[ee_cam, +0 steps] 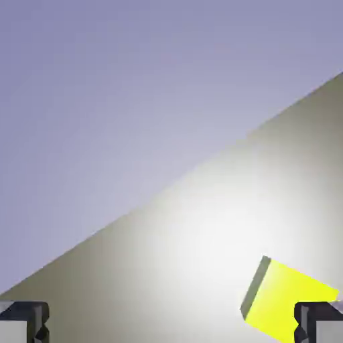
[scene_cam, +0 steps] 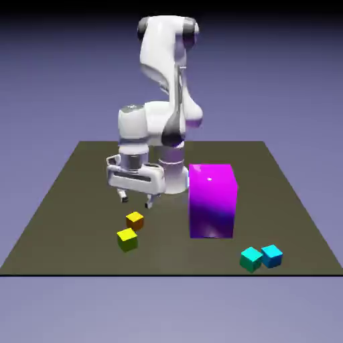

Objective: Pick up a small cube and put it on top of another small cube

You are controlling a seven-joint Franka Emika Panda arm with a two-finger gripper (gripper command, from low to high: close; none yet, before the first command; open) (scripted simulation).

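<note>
An orange small cube and a yellow small cube lie close together on the table at the exterior view's left. My gripper hovers open just behind and above the orange cube, nothing between its fingers. Two cyan small cubes sit touching near the front right. In the hand view a yellow cube shows at the lower right, beside the right fingertip; the left fingertip is at the lower left.
A tall magenta block stands at the table's middle, right of the gripper. The dark table ends at a front edge just beyond the cubes.
</note>
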